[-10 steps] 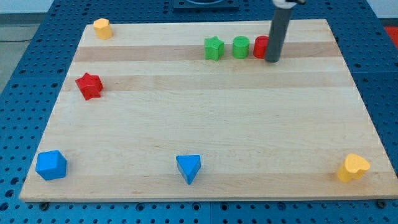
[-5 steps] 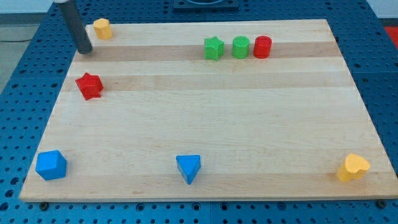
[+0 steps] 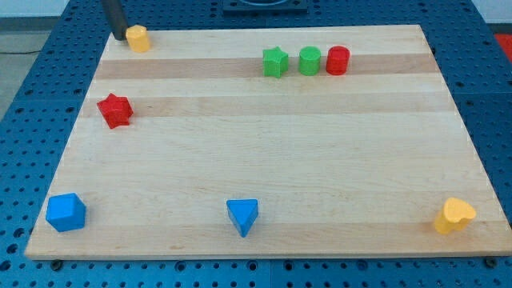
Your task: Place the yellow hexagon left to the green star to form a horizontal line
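The yellow hexagon sits at the board's top left corner. My tip is right against its left side, at the board's top left edge. The green star stands in the upper middle of the board, with a green cylinder and a red cylinder in a row to its right. The hexagon is far to the left of the star and slightly higher in the view.
A red star lies at the left. A blue cube is at the bottom left, a blue triangle at the bottom middle, a yellow heart at the bottom right. The wooden board sits on a blue pegboard.
My tip went from the red cylinder's right side across to the board's left, then up to the yellow hexagon's left side. The hexagon has shifted slightly right.
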Controlling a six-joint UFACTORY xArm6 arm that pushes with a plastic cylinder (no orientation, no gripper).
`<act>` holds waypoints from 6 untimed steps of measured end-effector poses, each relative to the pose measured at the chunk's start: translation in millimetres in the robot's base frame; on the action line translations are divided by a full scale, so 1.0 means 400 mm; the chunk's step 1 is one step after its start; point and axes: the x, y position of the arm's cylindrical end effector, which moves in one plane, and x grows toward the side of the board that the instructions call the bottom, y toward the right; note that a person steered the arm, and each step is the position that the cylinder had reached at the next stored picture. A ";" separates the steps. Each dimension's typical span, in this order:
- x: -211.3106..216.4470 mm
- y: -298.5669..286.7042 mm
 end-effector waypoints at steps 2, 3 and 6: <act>0.059 0.143; 0.078 0.203; 0.110 0.343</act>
